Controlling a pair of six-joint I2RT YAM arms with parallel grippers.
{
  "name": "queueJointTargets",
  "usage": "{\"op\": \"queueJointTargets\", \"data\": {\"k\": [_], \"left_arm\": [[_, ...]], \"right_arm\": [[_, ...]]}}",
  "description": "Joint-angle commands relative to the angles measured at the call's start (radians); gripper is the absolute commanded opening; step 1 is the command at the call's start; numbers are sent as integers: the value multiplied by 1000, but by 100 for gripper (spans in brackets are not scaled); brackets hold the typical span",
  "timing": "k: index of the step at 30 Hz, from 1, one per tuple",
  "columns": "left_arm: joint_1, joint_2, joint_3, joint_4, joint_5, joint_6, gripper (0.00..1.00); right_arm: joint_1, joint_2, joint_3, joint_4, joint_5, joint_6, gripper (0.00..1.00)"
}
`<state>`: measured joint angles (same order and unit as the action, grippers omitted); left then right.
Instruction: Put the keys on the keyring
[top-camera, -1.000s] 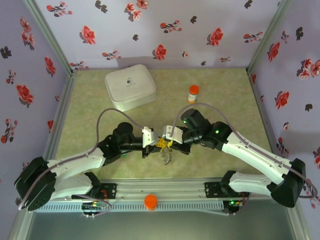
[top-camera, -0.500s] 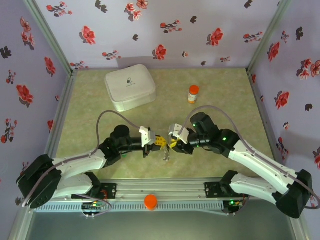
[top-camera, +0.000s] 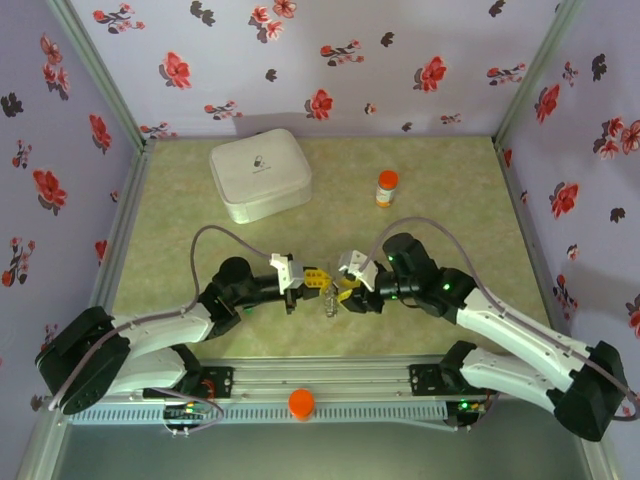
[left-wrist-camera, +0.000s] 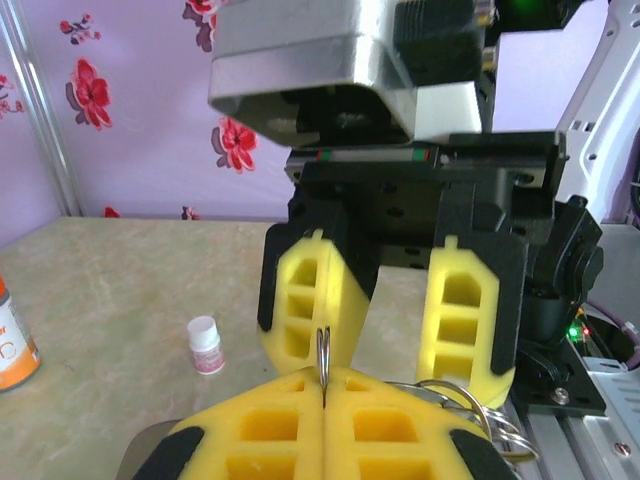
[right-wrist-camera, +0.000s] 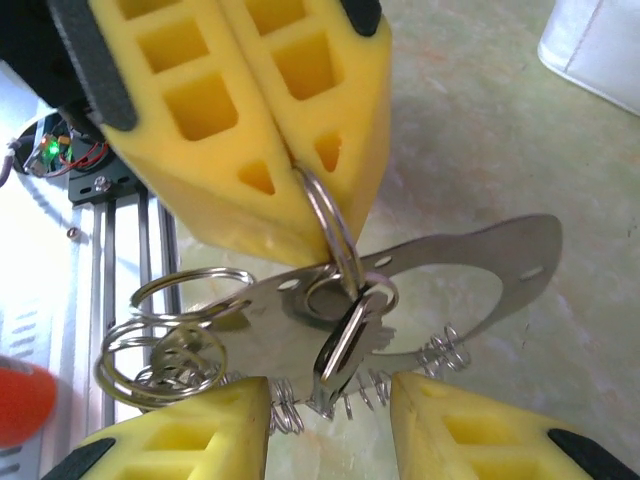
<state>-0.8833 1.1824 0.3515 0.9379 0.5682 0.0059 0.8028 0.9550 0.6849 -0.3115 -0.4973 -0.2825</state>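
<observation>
Your left hand (right-wrist-camera: 290, 170) clenches the keyring (right-wrist-camera: 322, 215), one key (right-wrist-camera: 345, 345) dangling edge-on; your right hand (right-wrist-camera: 330, 425), released, sits cropped at frame's edge.

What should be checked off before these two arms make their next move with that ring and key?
1. Left tool shut on the ring: ok.
2. Right tool open, not touching the key: ok.
3. Key fully threaded on the ring: cannot tell; the metal plate overlaps it.
4. Spare rings free of the right tool: cannot tell.
5. Small white bottle standing apart from both tools: ok.
</observation>
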Motion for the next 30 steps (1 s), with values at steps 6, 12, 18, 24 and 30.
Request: {"op": "queueJointTargets", "data": {"k": [6,12,18,24,30], "left_arm": [[6,-5,-23,120,-28,-32,0],[6,-27,-26,90,-41,-19,0],[7,-66,-23,8,-83,29,0],[5,-114,-4,-134,-113,73,0],[7,-134,-11,-113,-96,57,0]], "right_arm": [[1,33,-47,233,18,51,33],[1,-4,-36,197,51,23,13],[2,-28,46,65,88,-32,0],[4,-35,113,12,83,-56,0],[15,23,137,-46,71,-92,0]]}}
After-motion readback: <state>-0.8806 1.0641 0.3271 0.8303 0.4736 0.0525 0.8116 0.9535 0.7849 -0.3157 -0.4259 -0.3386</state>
